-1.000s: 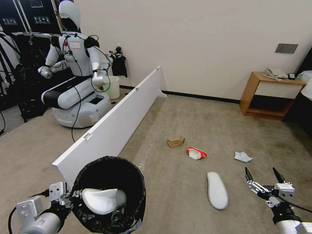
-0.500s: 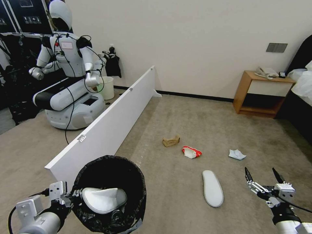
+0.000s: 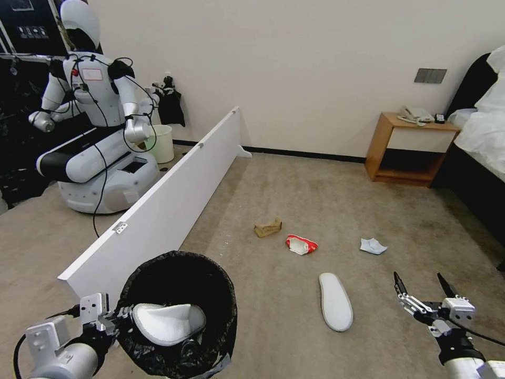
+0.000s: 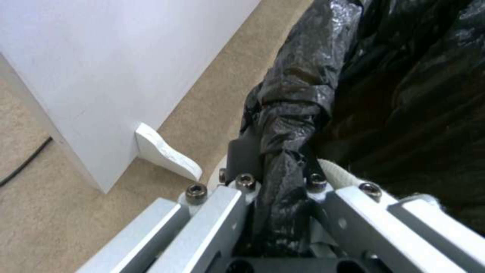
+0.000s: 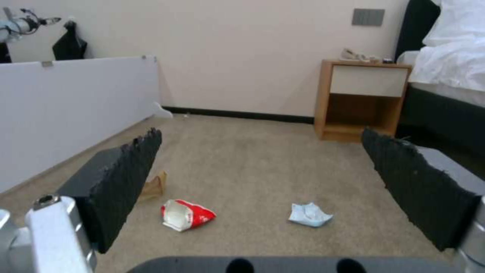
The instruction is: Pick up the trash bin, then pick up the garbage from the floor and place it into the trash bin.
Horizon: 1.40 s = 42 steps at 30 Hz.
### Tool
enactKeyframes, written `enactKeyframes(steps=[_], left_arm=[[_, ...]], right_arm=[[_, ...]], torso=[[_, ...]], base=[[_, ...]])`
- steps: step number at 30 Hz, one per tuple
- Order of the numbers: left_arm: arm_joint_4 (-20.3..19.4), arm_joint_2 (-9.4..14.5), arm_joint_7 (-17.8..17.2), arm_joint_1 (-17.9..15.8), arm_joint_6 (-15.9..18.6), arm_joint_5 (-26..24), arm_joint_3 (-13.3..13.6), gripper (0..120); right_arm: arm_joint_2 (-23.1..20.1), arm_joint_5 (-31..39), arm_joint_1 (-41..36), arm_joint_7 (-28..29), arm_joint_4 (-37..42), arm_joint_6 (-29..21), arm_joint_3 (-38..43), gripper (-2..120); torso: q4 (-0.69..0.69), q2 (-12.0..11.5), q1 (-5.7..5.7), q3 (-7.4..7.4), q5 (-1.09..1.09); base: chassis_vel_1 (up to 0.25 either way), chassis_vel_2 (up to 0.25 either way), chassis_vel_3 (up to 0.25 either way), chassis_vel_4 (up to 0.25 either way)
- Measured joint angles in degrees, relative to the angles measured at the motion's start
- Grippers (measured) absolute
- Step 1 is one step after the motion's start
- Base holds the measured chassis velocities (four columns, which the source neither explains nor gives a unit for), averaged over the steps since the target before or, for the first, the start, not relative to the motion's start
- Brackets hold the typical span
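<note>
Left pincer [image 3: 108, 318] is clamped on the rim of the round trash bin lined with crinkled black plastic [image 3: 179, 310], at seven o'clock in the head view; the wrist camera shows the bunched bag [image 4: 283, 151] squeezed between the metal fingers [image 4: 242, 159]. Inside the bin lies a soft white slipper [image 3: 168, 323]. Just beyond the bin runs a long, smooth white board [image 3: 158, 216], standing on edge and slanting off toward eleven o'clock, its small foot [image 4: 164, 153] close by the bin. Right of that board, the beige carpet floor [image 3: 294, 184] is open and roomy.

Right pincer [image 3: 421, 284] hangs at five o'clock above the carpet, its black ridged pads [image 5: 126, 182] spread wide, gripping nothing. On the carpet: a flat white slipper [image 3: 334, 301] near centre, a crumpled brown paper scrap [image 3: 268, 228], a torn red-white packet [image 3: 300, 245] and a crumpled pale blue mask [image 3: 372, 246], all apart. A wooden nightstand [image 3: 407, 150] stands at two o'clock, beside a bed with white linen [image 5: 449, 76].
</note>
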Motion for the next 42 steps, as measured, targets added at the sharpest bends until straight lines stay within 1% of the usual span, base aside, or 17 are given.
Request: enactKeyframes(steps=[42], left_arm=[[-0.02,-0.28,0.19,-0.32,0.0,0.03,-0.14,2]], right_arm=[[-0.52,0.93,0.5,-0.37,-0.33,-0.3,0.16,100]], torso=[[0.0,0.0,0.0,0.0,0.0]], base=[[0.0,0.0,0.0,0.0]])
